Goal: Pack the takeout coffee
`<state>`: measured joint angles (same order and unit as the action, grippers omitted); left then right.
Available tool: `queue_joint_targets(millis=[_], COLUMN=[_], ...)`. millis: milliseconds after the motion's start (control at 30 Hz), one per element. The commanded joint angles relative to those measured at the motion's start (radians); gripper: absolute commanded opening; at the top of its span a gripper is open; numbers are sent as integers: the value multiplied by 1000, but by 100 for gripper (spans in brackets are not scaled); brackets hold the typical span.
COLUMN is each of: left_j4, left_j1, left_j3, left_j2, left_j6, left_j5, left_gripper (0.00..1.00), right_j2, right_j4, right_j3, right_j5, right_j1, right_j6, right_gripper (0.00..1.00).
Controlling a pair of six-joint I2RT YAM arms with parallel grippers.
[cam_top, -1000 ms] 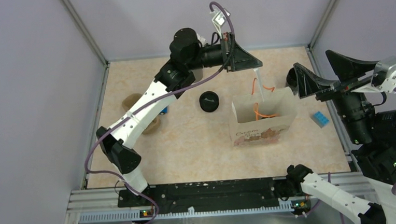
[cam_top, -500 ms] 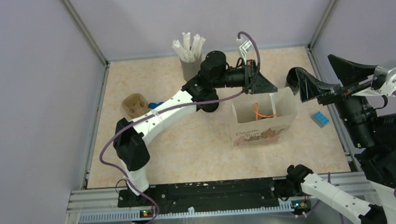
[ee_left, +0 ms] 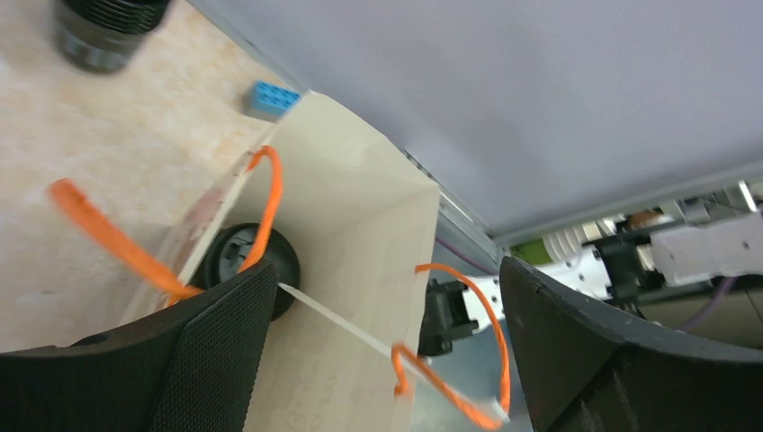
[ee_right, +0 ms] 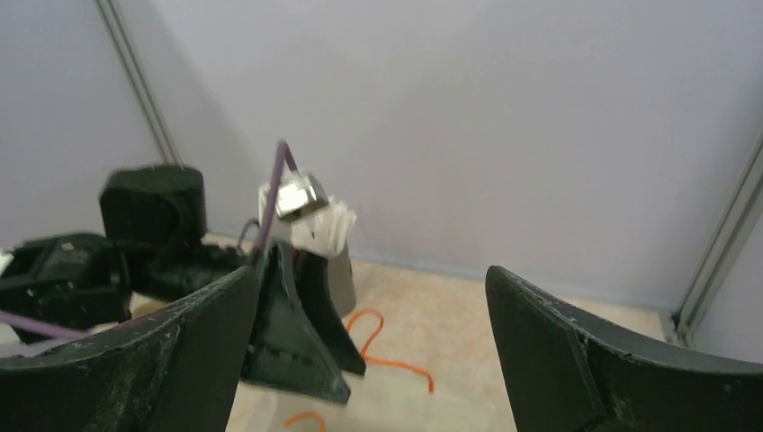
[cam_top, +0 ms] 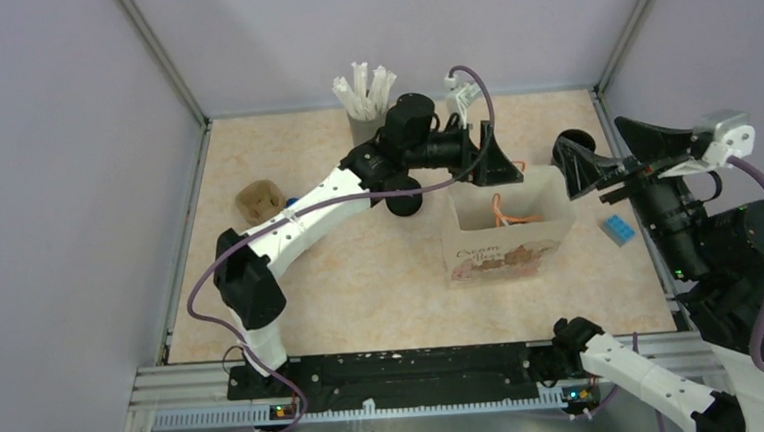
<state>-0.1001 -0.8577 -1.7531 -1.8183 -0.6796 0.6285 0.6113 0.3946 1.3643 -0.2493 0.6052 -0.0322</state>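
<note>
A cream paper bag (cam_top: 506,253) with orange handles stands open at mid-right. In the left wrist view a black round cup top, which looks like the takeout coffee (ee_left: 225,252), sits low inside the bag (ee_left: 351,207). The bag's front wall hides it from above. A white wrapped straw (ee_left: 360,333) lies slanted inside the bag. My left gripper (cam_top: 496,174) (ee_left: 387,265) is open over the bag's back edge and holds nothing. My right gripper (cam_top: 599,148) (ee_right: 371,270) hangs open and empty off the bag's right end.
A grey holder of white straws (cam_top: 366,127) stands at the back. A black round thing (cam_top: 404,200) lies left of the bag and another (cam_top: 574,142) (ee_left: 103,31) sits by the right gripper. A blue block (cam_top: 616,229) is right of the bag, a brown lump (cam_top: 260,198) at far left.
My left gripper carried a straw from above the back of the table down to the bag, then opened and let it go inside. The right gripper shifted slightly left.
</note>
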Motion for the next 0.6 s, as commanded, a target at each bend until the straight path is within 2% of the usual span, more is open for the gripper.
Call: queue_joint_targets(millis=[0,133,267,467,567], left_j4=[-205,-360,-392,-358,-373], left_j1=[47,77,102,110,112], left_j3=[-126,-175,-136,-38,-14], left_j2=[119,184,273,366,373], left_j6=[149,273,340,320,328], left_j5=[-144,-300,-388,-427,-423], left_gripper=[99,99,99,99,99], right_j2=[48,53,54,59,95], right_j4=[241,384,399,348,390], right_j3=[26,-7,-36,-24,10], right_j5=[-74,-84,-15,214,213], right_j1=[-10,-10,-10,-10,-10], right_j6=[167,304,352,207,167], right_gripper=[94,93,91,85,81])
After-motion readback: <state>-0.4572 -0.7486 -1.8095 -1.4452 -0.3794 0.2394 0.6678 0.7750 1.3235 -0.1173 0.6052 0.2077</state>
